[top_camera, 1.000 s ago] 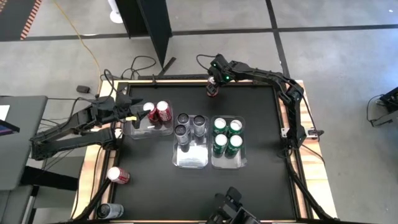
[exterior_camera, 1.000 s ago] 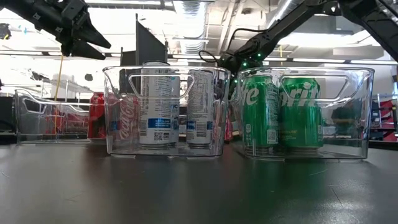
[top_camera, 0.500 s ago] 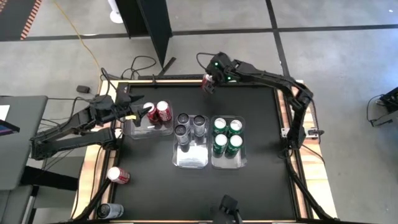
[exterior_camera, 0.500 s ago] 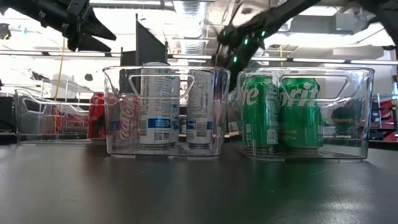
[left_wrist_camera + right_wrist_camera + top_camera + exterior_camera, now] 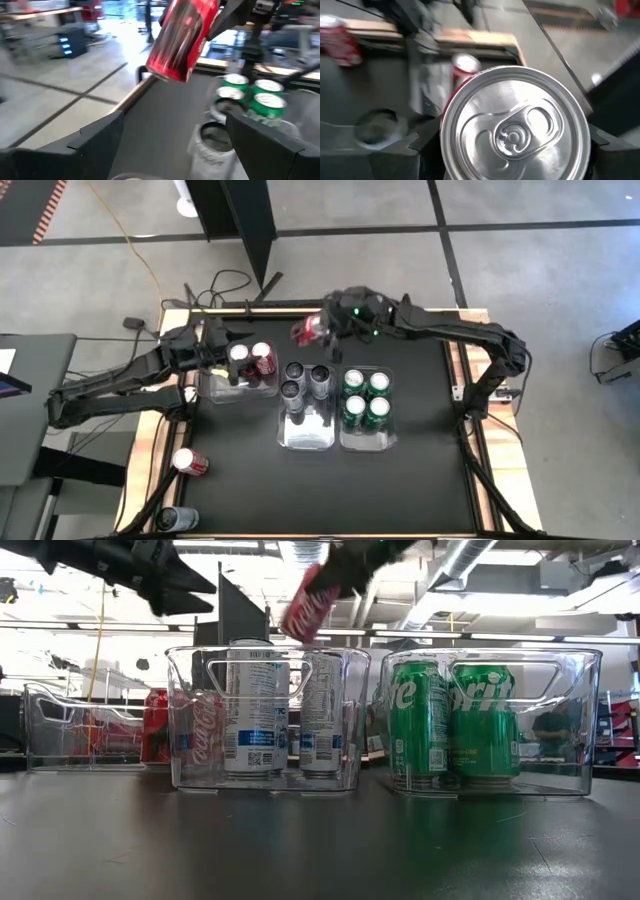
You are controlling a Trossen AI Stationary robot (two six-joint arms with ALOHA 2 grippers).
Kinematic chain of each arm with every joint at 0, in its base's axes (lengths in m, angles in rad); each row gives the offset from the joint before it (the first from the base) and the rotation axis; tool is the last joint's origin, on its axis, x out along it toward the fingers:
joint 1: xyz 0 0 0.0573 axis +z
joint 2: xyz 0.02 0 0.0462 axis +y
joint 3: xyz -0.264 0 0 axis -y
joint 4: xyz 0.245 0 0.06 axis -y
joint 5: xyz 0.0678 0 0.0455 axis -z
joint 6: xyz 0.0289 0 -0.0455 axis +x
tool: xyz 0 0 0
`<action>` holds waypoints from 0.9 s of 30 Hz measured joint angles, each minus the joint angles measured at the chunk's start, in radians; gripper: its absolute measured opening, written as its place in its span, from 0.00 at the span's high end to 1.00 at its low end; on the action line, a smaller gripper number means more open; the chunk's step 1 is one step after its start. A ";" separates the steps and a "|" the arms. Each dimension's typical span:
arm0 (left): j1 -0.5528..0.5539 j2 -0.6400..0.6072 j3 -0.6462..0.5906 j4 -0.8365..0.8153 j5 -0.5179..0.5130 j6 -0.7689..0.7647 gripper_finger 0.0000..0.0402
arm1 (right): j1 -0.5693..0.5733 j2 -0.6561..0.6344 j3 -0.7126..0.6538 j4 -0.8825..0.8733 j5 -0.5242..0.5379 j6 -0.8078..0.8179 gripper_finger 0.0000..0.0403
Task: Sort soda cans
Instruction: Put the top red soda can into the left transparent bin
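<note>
Right gripper (image 5: 325,328) pinched a tilted red can (image 5: 308,332) above the bins; left gripper (image 5: 222,352) (jaws spread, empty) hovered. Uprighting it before lowering seemed wise.

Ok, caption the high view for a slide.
Right gripper carries a red can above the table; left gripper hovers open over the red-can bin.

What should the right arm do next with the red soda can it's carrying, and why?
Probably carry it on toward the clear plastic bin with red cans and lower it in. The right gripper holds the red soda can tilted in the air above the table, short of that bin, where two red cans already stand. The left gripper hovers open over that bin and may need to clear.
</note>
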 joint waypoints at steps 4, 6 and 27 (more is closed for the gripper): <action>0.000 0.069 0.000 0.068 0.062 0.022 0.09 | 0.077 -0.001 0.000 0.034 -0.005 -0.011 0.26; 0.000 0.099 0.000 0.089 0.090 0.033 0.06 | 0.103 0.004 0.000 0.046 -0.011 -0.013 0.26; -0.071 0.482 0.268 0.030 0.235 0.114 0.00 | 0.141 0.057 0.000 0.078 -0.049 0.001 0.26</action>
